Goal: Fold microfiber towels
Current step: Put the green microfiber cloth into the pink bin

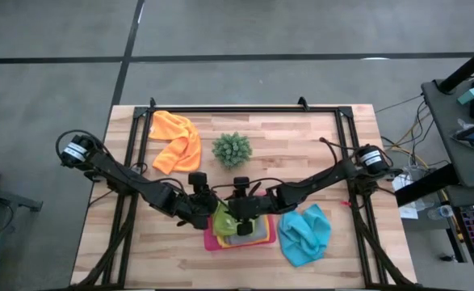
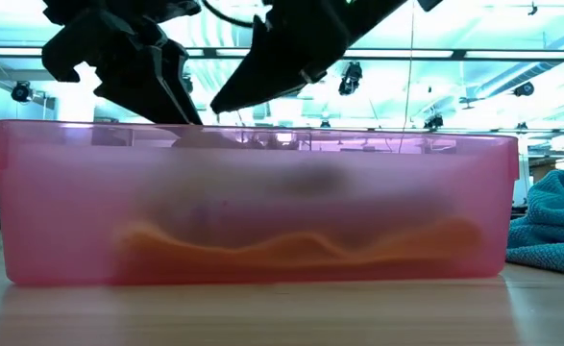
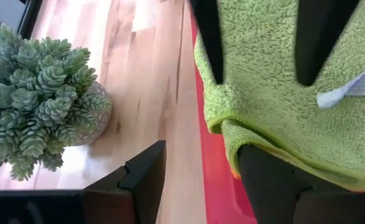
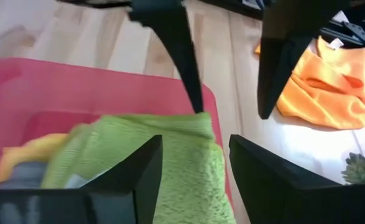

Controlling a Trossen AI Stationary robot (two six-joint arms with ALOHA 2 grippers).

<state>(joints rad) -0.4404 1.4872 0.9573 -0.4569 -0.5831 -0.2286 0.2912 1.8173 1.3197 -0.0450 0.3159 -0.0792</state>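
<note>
- High view: left gripper (image 1: 208,217) and right gripper (image 1: 242,220) meet over pink tray (image 1: 210,242), both part open, holding nothing.
- Green towel (image 3: 281,93) folded in tray atop yellow (image 4: 20,158) and grey ones.
- Orange towel (image 1: 177,140) and blue towel (image 1: 304,234) loose on table (image 1: 301,153); plant (image 1: 232,149) between.

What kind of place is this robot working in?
Probably a robotics lab or workshop. The wooden table stands on a bare concrete floor, a side bench is cluttered with cables and gear, and the low view shows open ceiling lights.
</note>
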